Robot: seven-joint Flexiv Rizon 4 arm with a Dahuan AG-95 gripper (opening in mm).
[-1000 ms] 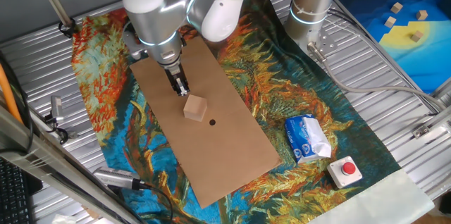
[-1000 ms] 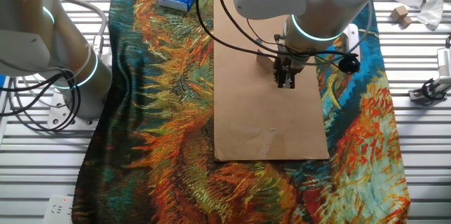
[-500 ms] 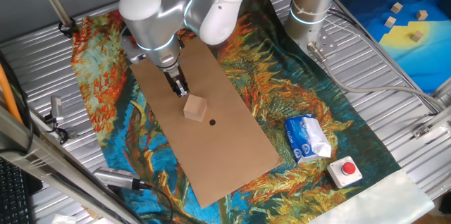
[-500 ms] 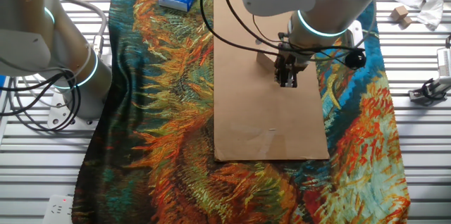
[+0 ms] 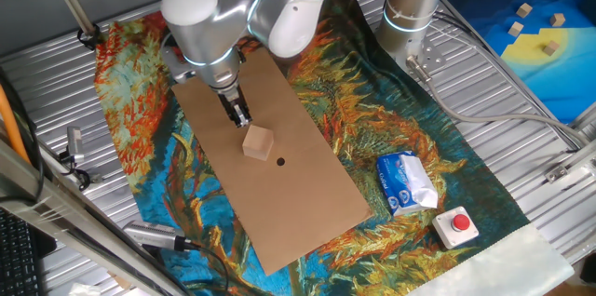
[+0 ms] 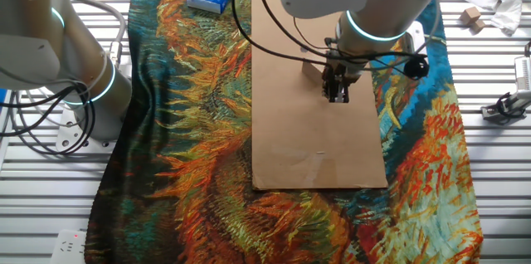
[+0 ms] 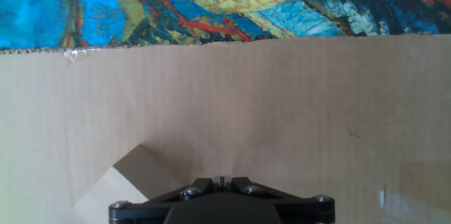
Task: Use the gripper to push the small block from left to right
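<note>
One small block sits just beside the end effector — fingers together.

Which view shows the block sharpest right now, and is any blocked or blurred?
One fixed view: block crisp, evenly lit, beside the gripper. The other fixed view: sharp, but the arm hides most of the block. Hand view: the mount cuts off the block; fingertips seen.

Gripper fingertips meet at bottom centre over cardboard sheet; small block lies just left.
</note>
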